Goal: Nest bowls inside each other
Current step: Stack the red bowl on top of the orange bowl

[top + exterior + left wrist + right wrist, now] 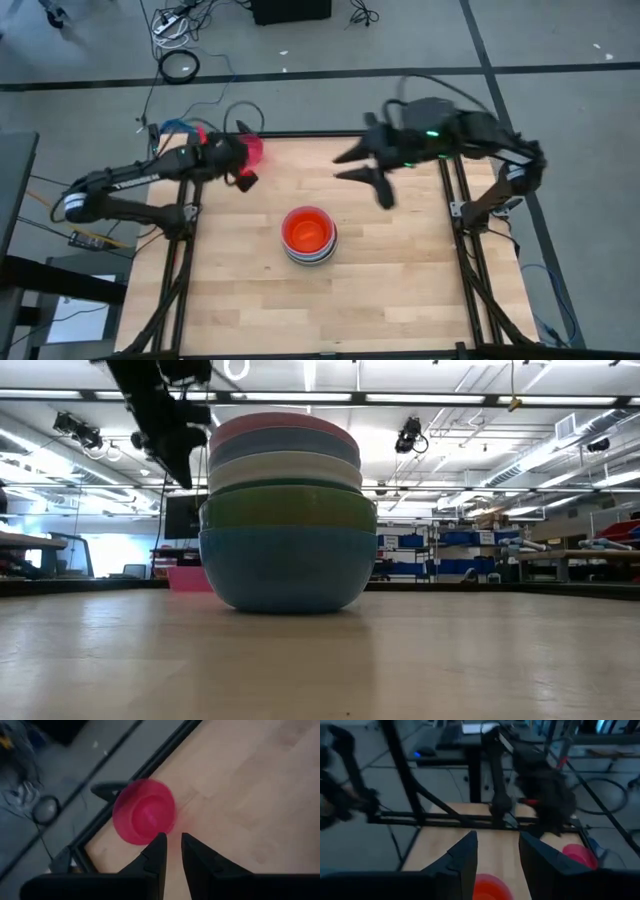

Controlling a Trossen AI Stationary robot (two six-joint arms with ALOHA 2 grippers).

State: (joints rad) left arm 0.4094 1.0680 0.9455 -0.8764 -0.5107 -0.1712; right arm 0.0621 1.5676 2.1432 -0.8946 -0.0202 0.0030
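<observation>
Centrally, the nested stack of bowls (308, 236) rests on the table (400, 290), orange innermost as seen from above. The left gripper (243, 180), near the far left edge, has narrowly parted fingers just beside the red bowl (254, 150), gripping nothing. The right gripper (362, 168) hovers open and empty toward the far right.

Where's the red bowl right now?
In the high view the red bowl sits at the table's far left edge, at the left gripper, well apart from the nested stack at the table's centre.
</observation>
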